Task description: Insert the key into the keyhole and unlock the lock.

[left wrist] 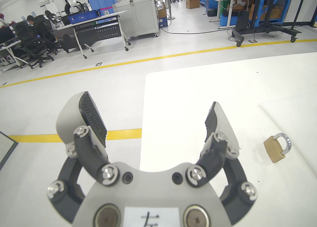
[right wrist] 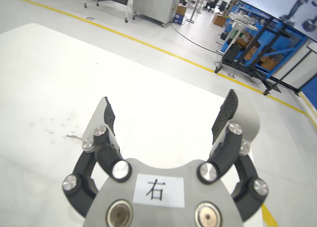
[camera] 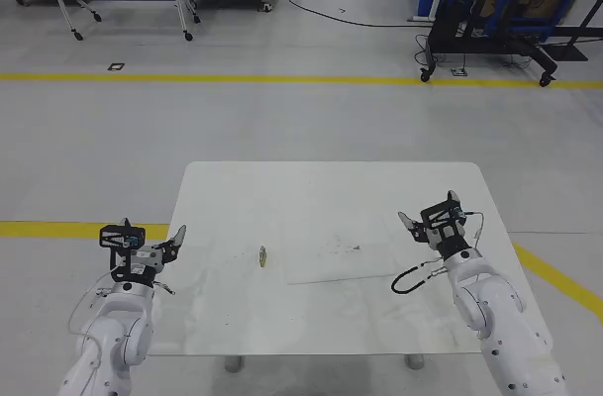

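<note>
Two small metal things lie on the table (camera: 331, 188) for you. The padlock (left wrist: 273, 150) sits near the middle, closer to your left gripper (left wrist: 151, 104). The key (right wrist: 71, 136) lies well apart from it, just beside your right gripper (right wrist: 168, 96). Both grippers are released, jaws spread wide with nothing between them. The left one straddles the table's edge and the right one hangs above its own side of the top.

Expect the padlock to be stiff, dense for its size and smooth on its brass faces, so a nudge will likely make it slide. Take it across the flat sides of the body, leaving the shackle (left wrist: 284, 142) and the opposite end free. It stands upright, with the shackle on top. You cannot see the keyhole; it is probably in the end opposite the shackle.

The key looks thin, light and flat against the top, so it will be hard to pinch; grip its head. Its blade tip shows, but the rest is hidden behind the right gripper, so you can read its heading only in part.
</note>
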